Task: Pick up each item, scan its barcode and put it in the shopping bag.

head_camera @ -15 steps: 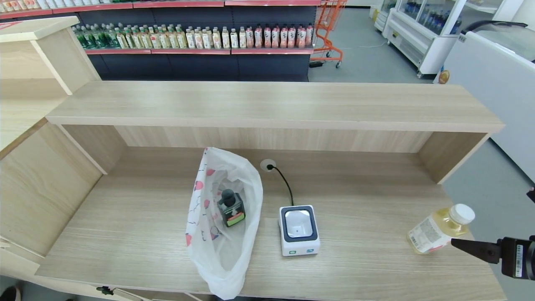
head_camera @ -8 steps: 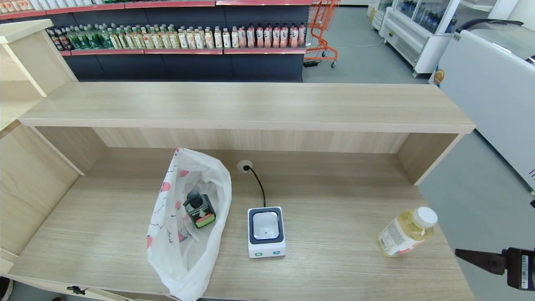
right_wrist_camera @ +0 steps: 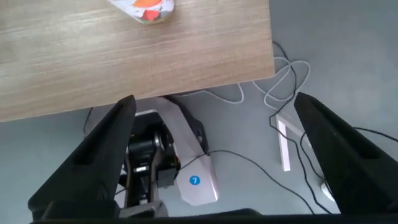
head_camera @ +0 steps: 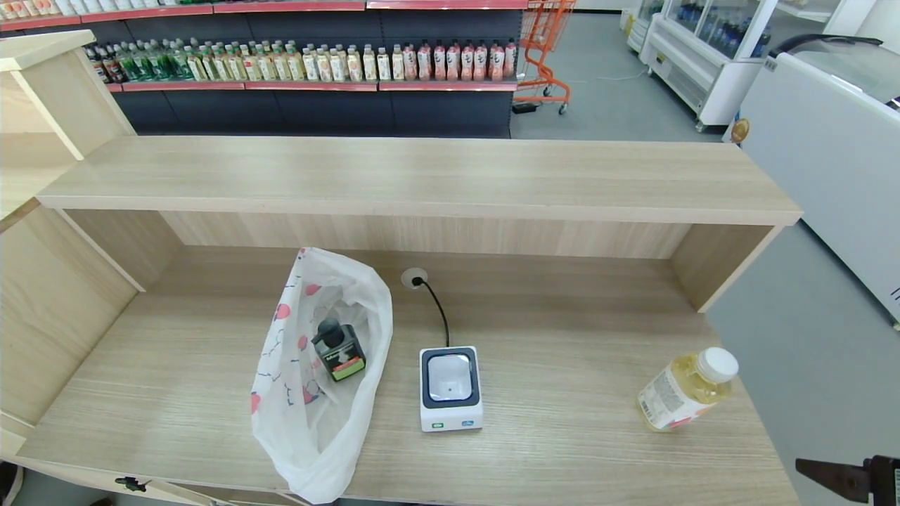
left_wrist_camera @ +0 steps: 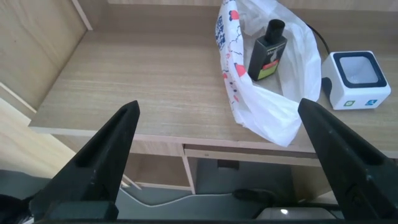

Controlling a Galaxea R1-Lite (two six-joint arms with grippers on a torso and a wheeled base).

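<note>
The bottle of yellow liquid (head_camera: 685, 390) with the white cap stands upright on the counter (head_camera: 562, 450), near the counter's right end. It is in front of our right gripper (right_wrist_camera: 211, 149) and a little to its left, apart from it and not touched. This gripper hangs past the counter's corner, above the floor, with its two fingers spread wide and nothing between them. Farther to its left, well apart, stands the white scanner (head_camera: 451, 388), and its black cable (head_camera: 437, 309) goes into a hole in the counter. Just beside the scanner, on the side away from the right gripper, the shopping bag (head_camera: 316, 414) lies open with a dark bottle (head_camera: 339, 351) inside. Our left gripper (left_wrist_camera: 217, 155) is also released, its fingers wide apart and empty. It hangs before the front edge of the counter, and the bag lies beyond its fingers. Far behind the counter we see store shelves (head_camera: 316, 63) with rows of drinks.
</note>
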